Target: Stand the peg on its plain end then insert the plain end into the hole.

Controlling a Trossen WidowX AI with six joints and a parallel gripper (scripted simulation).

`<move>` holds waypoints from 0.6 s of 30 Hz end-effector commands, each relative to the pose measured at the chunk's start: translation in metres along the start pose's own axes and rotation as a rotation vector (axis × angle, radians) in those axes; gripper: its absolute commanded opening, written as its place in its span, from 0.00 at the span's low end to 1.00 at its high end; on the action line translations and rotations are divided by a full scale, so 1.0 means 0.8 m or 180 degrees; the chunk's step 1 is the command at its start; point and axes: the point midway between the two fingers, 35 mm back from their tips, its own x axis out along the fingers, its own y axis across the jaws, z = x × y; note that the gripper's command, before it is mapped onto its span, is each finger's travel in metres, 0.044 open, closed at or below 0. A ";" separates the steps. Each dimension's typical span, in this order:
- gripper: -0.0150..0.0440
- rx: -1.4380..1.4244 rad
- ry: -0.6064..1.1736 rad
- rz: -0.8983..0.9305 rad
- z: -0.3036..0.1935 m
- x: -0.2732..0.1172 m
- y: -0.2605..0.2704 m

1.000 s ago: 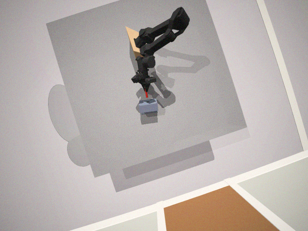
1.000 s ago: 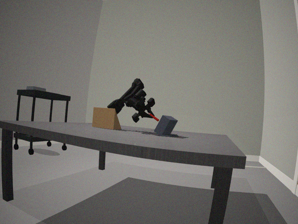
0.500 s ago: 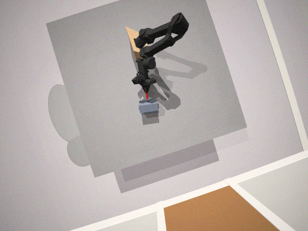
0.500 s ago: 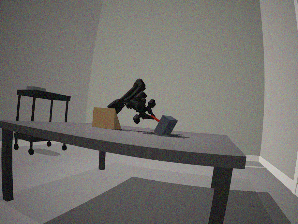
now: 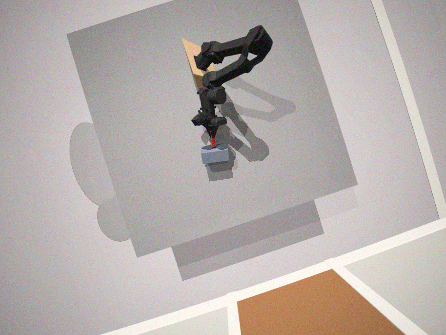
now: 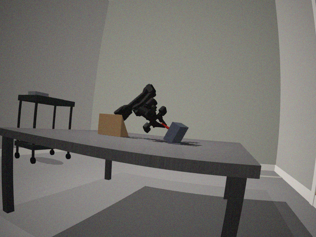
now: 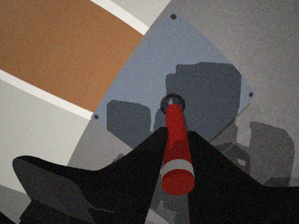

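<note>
With the blue block's sloped panel (image 5: 214, 156) (image 6: 176, 132) (image 7: 144, 70) at approx. 6 o'clock of the arm in the top view, the gripper (image 5: 212, 136) (image 6: 163, 124) (image 7: 176, 135) is clamped on the red peg (image 5: 213, 141) (image 6: 165, 125) (image 7: 177, 126), banded end back, plain end at the hole (image 7: 168, 95); best to centre it, match the hole's tilt, then push slowly w/o twisting.
</note>
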 end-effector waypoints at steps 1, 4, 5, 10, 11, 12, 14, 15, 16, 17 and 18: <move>0.25 -0.0001 0.0003 -0.0004 -0.001 -0.002 -0.001; 0.25 -0.0001 0.0003 -0.0004 -0.001 -0.002 -0.001; 0.25 -0.0001 0.0003 -0.0004 -0.001 -0.002 -0.001; 0.25 -0.0001 0.0003 -0.0004 -0.001 -0.002 -0.001; 0.25 -0.0001 0.0003 -0.0004 -0.001 -0.002 -0.001; 0.25 -0.0001 0.0003 -0.0004 -0.001 -0.001 0.000; 0.25 -0.0001 0.0003 -0.0004 0.000 -0.001 0.000; 0.25 -0.0001 0.0003 -0.0004 0.000 0.000 0.000; 0.25 -0.0001 0.0003 -0.0004 0.000 0.000 0.000; 0.25 -0.0001 0.0003 -0.0004 0.000 0.000 0.000; 0.25 -0.0001 0.0003 -0.0004 0.001 0.001 0.001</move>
